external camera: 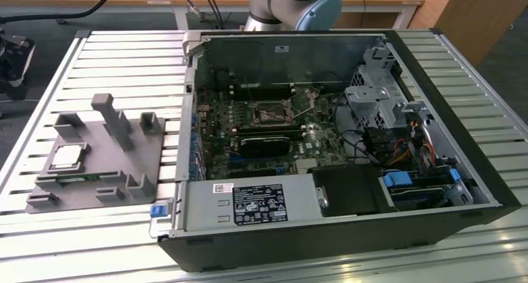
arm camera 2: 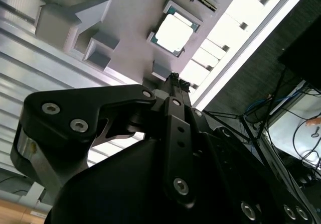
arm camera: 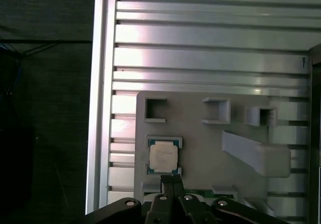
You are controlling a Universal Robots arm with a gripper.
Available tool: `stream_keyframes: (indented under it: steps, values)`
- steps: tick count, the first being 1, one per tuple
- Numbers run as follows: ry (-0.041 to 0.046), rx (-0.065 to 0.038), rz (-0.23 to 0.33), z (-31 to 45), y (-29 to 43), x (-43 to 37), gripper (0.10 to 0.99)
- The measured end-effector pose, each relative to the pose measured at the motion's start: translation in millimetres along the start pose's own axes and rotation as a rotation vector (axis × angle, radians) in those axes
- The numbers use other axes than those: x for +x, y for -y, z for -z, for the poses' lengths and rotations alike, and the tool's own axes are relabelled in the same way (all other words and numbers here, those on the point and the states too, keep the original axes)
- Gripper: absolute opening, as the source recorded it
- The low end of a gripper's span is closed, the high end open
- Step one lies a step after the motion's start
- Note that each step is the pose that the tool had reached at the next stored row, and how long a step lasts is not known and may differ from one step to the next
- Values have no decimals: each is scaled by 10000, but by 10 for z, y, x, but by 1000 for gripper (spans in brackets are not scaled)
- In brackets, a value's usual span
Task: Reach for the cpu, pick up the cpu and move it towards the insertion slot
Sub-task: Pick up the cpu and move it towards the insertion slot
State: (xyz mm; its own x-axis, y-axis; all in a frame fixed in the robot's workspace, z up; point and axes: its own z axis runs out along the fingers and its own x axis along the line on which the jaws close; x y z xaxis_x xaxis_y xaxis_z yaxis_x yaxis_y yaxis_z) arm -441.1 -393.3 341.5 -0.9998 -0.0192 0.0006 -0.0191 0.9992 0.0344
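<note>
From my console I judge the task barely begun: 0 of its 3 parts are finished, and only the reach is under way.

The cpu (external camera: 68, 156) lies flat in its framed pocket on the grey fixture plate (external camera: 157, 148), close to the plate's edge on the exterior view's left, the edge nearest the outer rail of the slatted table (external camera: 123, 54). Its silvery top faces up and nothing touches it.

In both wrist views the gripper (arm camera: 173, 178) hangs above the plate. Its 2 fingers are pressed together with nothing between them, and the tips sit near the chip's pocket, apart from it, not over its middle. So the claw is clenched on air; I read no contact with the cpu in the second wrist view either.

The insertion slot (external camera: 271, 115) sits on the board inside the open computer case (external camera: 429, 79), well apart from the fixture plate, with its metal frame and thin lever showing. Nothing sits in it that I can make out.

Not yet done: closing the reach, the grasp and lift, and the carry across to the case.
</note>
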Motion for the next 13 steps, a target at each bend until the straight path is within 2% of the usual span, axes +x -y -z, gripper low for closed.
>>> stream_keyframes:
  steps: [13]
  values:
    - [1, 0, 0, -109, 4, 4, 106]
